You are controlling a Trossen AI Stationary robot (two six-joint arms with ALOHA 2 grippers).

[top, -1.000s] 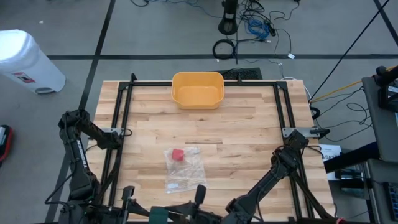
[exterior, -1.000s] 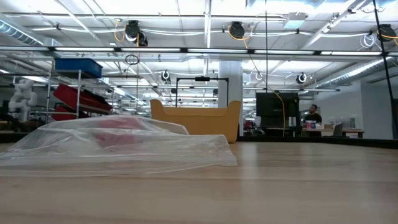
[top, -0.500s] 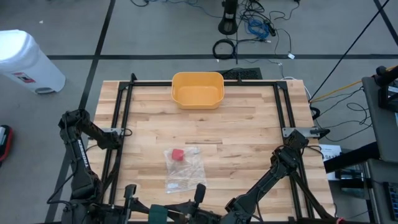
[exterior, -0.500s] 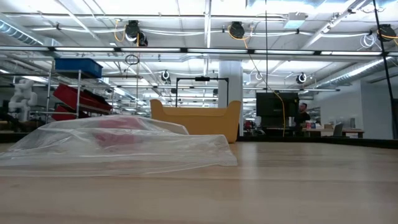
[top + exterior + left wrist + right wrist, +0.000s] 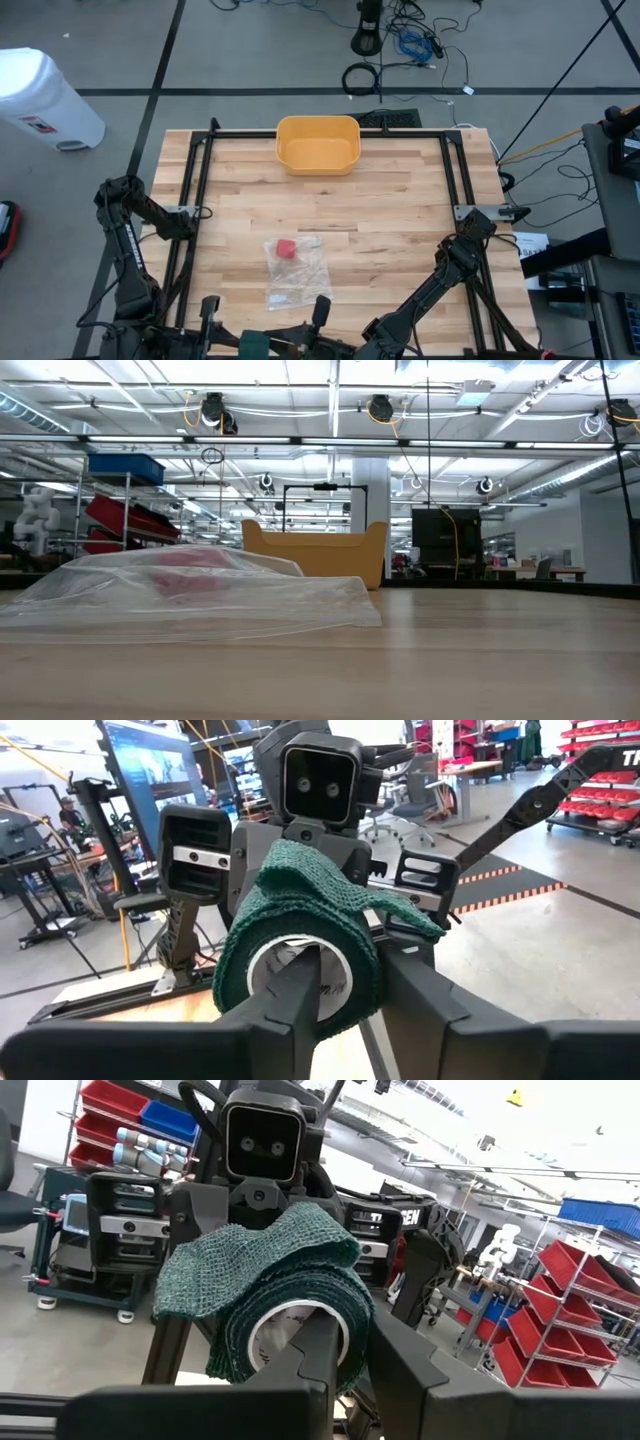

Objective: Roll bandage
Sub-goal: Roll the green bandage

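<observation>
A dark green bandage roll (image 5: 300,955) with a white core is held between my two grippers, which face each other at the table's near edge, left of centre (image 5: 255,347). Its loose end (image 5: 330,885) lies folded over the top of the roll. The roll also shows in the right wrist view (image 5: 285,1305). My left gripper (image 5: 345,1005) is still closing on it and my right gripper (image 5: 350,1355) is shut on it. A clear plastic bag (image 5: 295,268) with a red item (image 5: 285,247) inside lies flat on the table. My left gripper has one finger (image 5: 295,995) in the roll's white core (image 5: 285,965) and the other finger outside the wound layers. The roll is lifted clear, its axis along the fingers. My right gripper comes from the opposite side, with one finger (image 5: 318,1345) in the core (image 5: 270,1335) and the other outside the roll's wall. The loose end (image 5: 250,1255) drapes slack over the top.
A yellow bin (image 5: 318,143) stands at the table's far edge, centre; it also shows in the low view (image 5: 315,555) behind the plastic bag (image 5: 190,595). Black frame rails (image 5: 200,190) run along the left, right and far sides of the table.
</observation>
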